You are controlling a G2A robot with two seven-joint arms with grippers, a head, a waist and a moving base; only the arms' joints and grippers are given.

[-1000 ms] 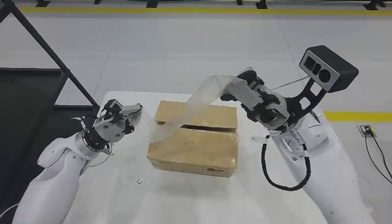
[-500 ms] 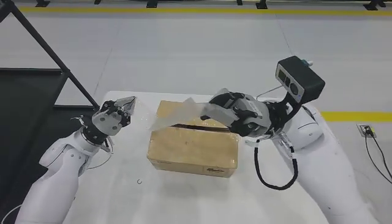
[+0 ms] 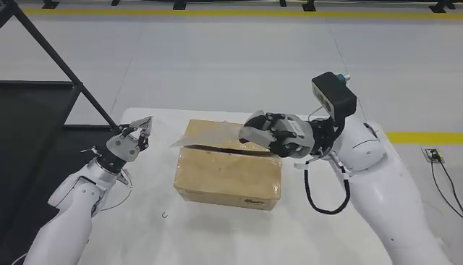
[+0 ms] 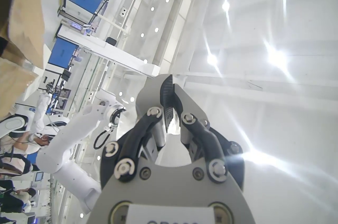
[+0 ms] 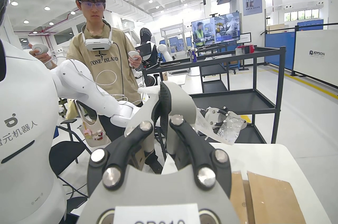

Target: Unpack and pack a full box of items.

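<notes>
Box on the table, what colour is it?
The box is plain brown cardboard; the top view shows it best.

One cardboard box [image 3: 228, 174] on one white table [image 3: 145, 229]. One clear plastic sheet [image 3: 210, 133] over box's far edge. One small dark ring [image 3: 165, 215] near box's front corner. Two grippers: left gripper [image 3: 143, 125], right gripper [image 3: 247, 130].

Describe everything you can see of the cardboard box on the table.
The cardboard box is plain brown, low and rectangular, resting flat on the white table. Its two top flaps lie down with a dark gap running lengthwise between them; the nearer flap shows wider. The near side looks slightly glossy. A translucent strip, pinched in the right claw, hangs over the far flap; whether it touches the cardboard cannot be told.
</notes>
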